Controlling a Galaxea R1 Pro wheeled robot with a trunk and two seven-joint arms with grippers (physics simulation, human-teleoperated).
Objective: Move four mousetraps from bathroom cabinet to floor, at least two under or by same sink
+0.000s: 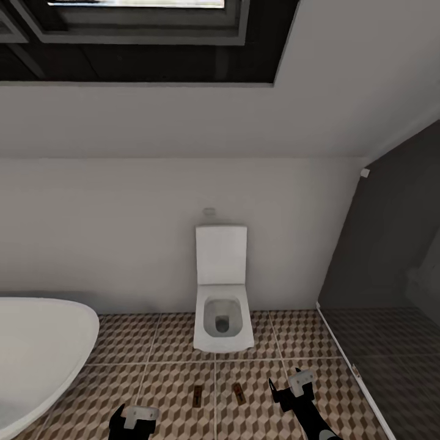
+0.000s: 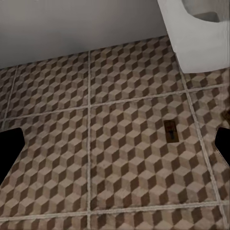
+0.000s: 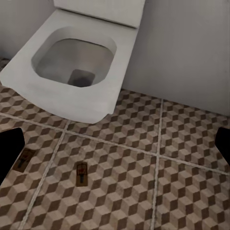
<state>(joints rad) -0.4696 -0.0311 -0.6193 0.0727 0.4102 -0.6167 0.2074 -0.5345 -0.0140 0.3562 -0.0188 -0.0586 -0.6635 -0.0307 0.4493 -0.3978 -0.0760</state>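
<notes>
At the bottom of the head view my left pincer (image 1: 133, 419) and my right pincer (image 1: 292, 386) hang low over the bathroom floor (image 1: 165, 351), both released and empty, their jaws standing wide apart. Just beyond them, low in the frame's centre, two mousetraps lie flat on the cube-patterned tiles: the left mousetrap (image 1: 197, 396) and the right mousetrap (image 1: 239, 392), near each other on either side of a grout line. Past them the white toilet (image 1: 223, 315) stands against the wall, lid up. The bathtub (image 1: 36, 354) curves in at lower left.
</notes>
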